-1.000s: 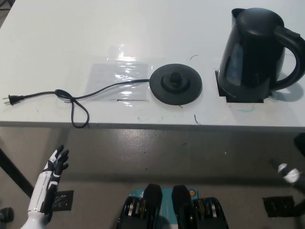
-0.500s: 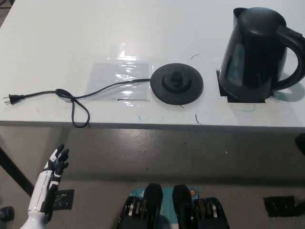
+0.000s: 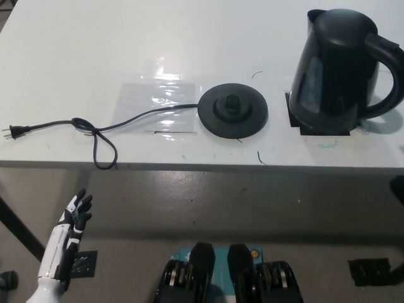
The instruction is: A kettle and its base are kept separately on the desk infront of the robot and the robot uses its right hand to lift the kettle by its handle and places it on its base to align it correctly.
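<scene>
A: Standing at the upper right of the frame is the kettle (image 3: 344,66), black and upright on the white desk (image 3: 76,57), its handle (image 3: 390,76) curving out toward the right edge of the picture.

B: Is it on its base?

A: No. The base (image 3: 232,112) lies apart from it, a round black disc near the middle of the frame, left of the kettle, with a raised stud at its centre. The kettle sits over a dark square mark (image 3: 319,126) on the desk.

B: And the cord?

A: The power cord (image 3: 126,120) runs from the base's left side toward the left of the frame, crosses a clear shiny sheet (image 3: 158,104) stuck flat on the desk, makes a loose loop near the desk's front edge, and ends in a plug (image 3: 16,132) at the far left.

B: Where are the hands?

A: The white left hand (image 3: 76,213) is at the lower left of the frame, below the desk's front edge and well apart from everything on it. It holds nothing, and its fingers are spread and point up toward the desk.

B: The right one?

A: I see no black hand; only a dark sliver touches the right edge, too little to tell what it is.
</scene>
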You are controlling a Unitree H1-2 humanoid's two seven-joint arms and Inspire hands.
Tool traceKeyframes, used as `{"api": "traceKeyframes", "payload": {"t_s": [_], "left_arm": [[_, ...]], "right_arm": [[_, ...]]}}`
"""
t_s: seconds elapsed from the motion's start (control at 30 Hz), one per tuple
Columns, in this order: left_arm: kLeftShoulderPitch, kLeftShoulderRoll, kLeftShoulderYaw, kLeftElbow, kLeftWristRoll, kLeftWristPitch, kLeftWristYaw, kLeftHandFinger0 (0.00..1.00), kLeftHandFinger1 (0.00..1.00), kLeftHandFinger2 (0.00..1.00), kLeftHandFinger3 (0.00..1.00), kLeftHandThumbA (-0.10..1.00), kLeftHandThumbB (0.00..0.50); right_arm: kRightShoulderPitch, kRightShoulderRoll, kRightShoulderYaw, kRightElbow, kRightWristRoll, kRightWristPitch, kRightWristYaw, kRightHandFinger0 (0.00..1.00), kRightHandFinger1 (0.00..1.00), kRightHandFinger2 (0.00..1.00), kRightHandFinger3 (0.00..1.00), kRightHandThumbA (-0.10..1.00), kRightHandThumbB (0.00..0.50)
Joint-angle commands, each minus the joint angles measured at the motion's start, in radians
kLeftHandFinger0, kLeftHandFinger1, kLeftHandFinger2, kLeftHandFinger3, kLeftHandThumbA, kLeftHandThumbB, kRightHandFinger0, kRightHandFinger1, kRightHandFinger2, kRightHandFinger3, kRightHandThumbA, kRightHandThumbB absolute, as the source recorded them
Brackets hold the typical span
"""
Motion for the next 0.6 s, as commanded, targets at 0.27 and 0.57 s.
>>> {"api": "traceKeyframes", "payload": {"t_s": [0.27, 0.57], "left_arm": [[-0.010, 0.006, 0.005, -0.028, 0.007, -0.025, 0.008, 1.00, 1.00, 1.00, 1.00, 0.95, 0.200], [-0.010, 0.007, 0.005, -0.025, 0.012, -0.030, 0.009, 1.00, 1.00, 1.00, 1.00, 0.95, 0.184]], "right_arm": [[-0.149, 0.026, 0.041, 0.112, 0.038, 0.042, 0.039, 1.00, 1.00, 1.00, 1.00, 1.00, 0.302], [-0.165, 0.046, 0.057, 0.170, 0.079, 0.046, 0.077, 1.00, 1.00, 1.00, 1.00, 1.00, 0.361]]}}
